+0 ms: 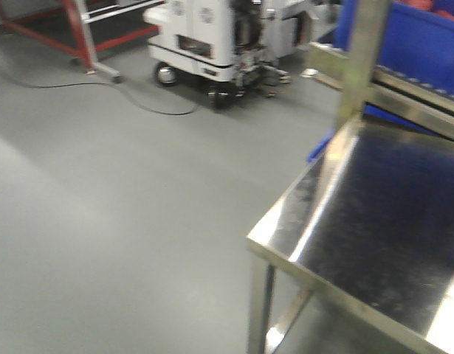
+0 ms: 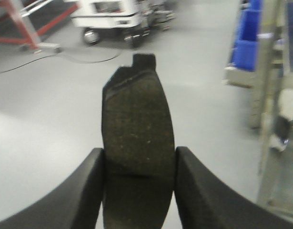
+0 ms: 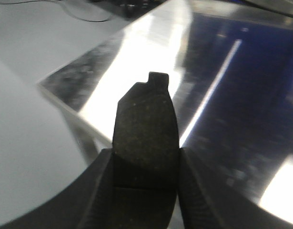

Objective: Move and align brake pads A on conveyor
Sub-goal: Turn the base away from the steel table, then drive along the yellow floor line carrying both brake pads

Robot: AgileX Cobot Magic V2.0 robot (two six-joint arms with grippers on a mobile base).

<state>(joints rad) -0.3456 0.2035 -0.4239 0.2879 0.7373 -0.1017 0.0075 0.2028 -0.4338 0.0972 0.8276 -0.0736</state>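
The left hand (image 2: 139, 160) clamps one brake pad (image 2: 136, 114) over the floor (image 2: 46, 124), the right hand (image 3: 145, 160) a second brake pad (image 3: 145, 124) above the desk (image 3: 136, 52) edge; these narrow grips may slip and drop them; conveyor unseen

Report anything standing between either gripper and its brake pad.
Nothing visible does. The left gripper grips a flat, curved grey-brown brake pad directly between its black fingers, over grey floor. The right gripper grips a second such pad above a corner of the shiny steel tabletop. The conveyor is in no view.
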